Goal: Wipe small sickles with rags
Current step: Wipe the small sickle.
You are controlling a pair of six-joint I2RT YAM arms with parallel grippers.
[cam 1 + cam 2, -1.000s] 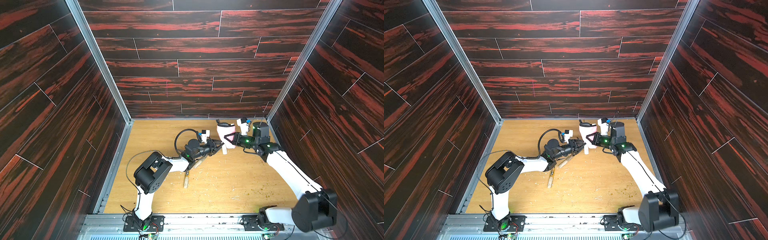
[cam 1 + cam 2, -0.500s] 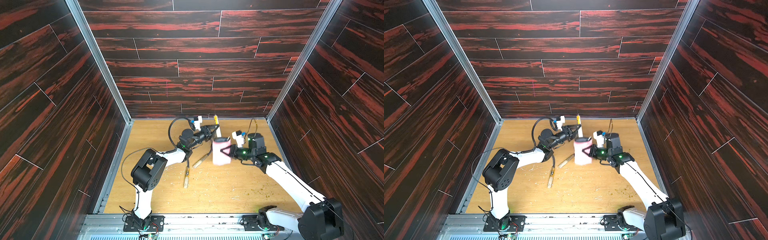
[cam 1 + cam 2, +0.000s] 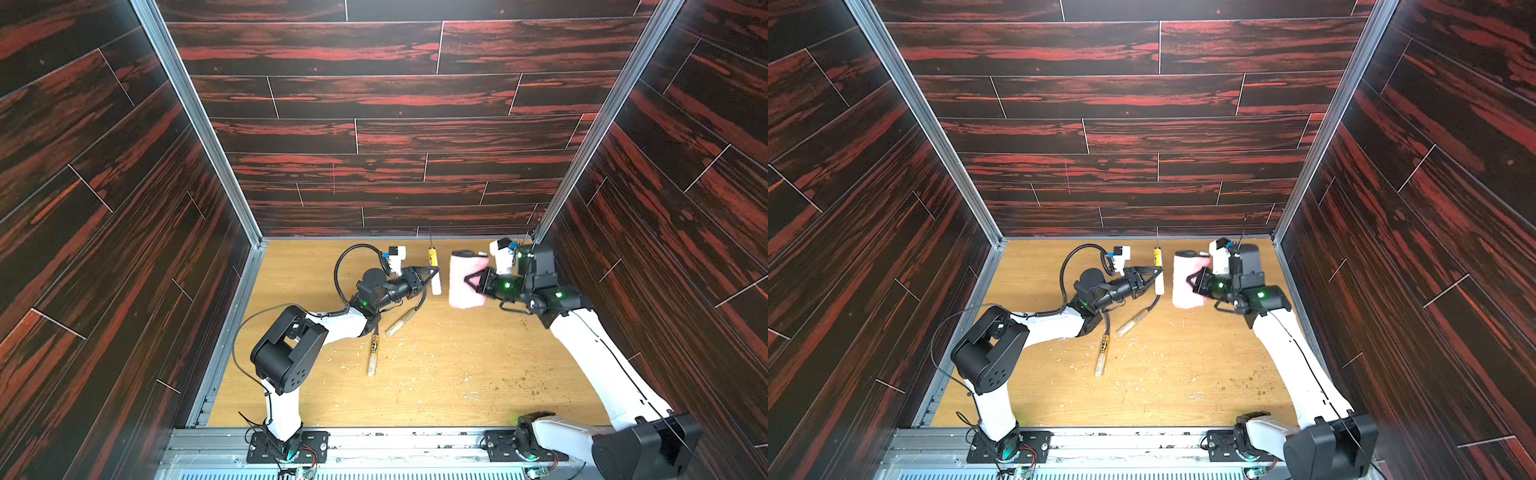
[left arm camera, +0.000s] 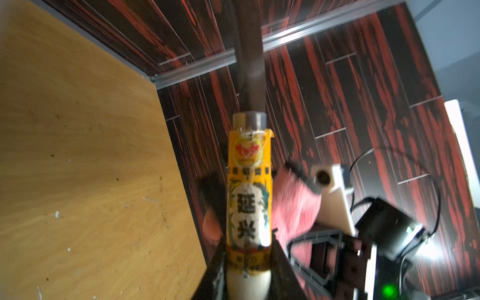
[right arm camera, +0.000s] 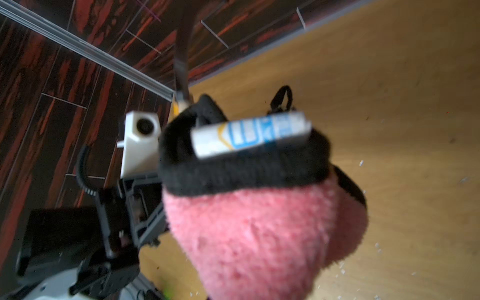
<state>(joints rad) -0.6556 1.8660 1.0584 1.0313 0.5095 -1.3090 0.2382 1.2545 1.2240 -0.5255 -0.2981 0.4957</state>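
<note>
My left gripper is shut on a small sickle at its pale handle, just below the yellow label. The sickle stands upright and its thin dark blade points up toward the back wall. My right gripper is shut on the pink rag, which hangs just right of that sickle with a narrow gap in both top views. In the right wrist view the rag hides the jaws. Two more sickles lie on the floor by the left arm.
The wooden floor is boxed in by dark red-streaked walls, and the back wall is close behind both grippers. Pale chips and dark specks are scattered on the floor. Both arm bases stand on the front rail.
The rag dipped toward the middle, then rose back to the right and away from the sickle. The left gripper carried its sickle back, then slightly nearer. Both grips held.
</note>
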